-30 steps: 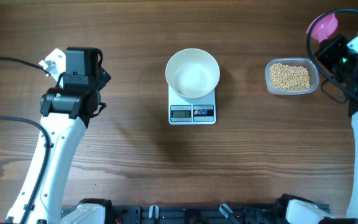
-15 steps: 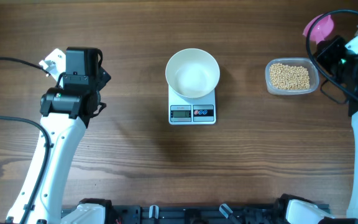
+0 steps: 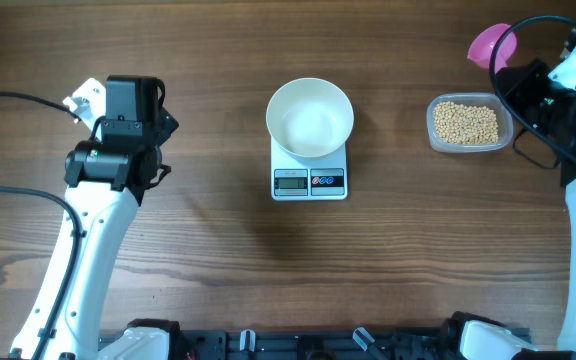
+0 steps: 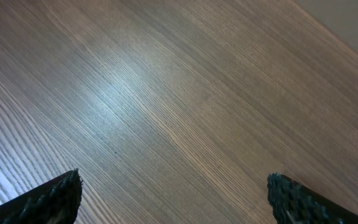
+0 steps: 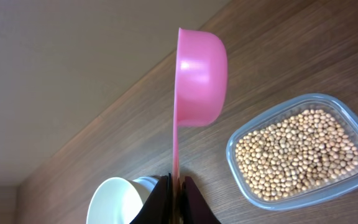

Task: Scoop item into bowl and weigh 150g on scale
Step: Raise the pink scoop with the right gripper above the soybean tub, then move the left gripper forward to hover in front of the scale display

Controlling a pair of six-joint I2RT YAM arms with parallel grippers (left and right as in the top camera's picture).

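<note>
At far right of the surface (image 3: 218, 260), right claw (image 5: 176, 202) grips a pink scoop (image 5: 197, 78) beside the tub (image 3: 509, 125) of beans (image 3: 466, 122), seemingly ready to dip; empty bowl (image 3: 283, 105) sits on the scale (image 3: 309, 182); left claw (image 4: 173, 186) gapes.

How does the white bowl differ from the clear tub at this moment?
The white bowl is round and opaque; the clear tub is a see-through rounded rectangle. The bowl looks empty, while the tub holds a layer of beans. The bowl sits on the scale mid-table; the tub rests directly on the table, over on the right arm's side. Both stand upright with open tops.
</note>
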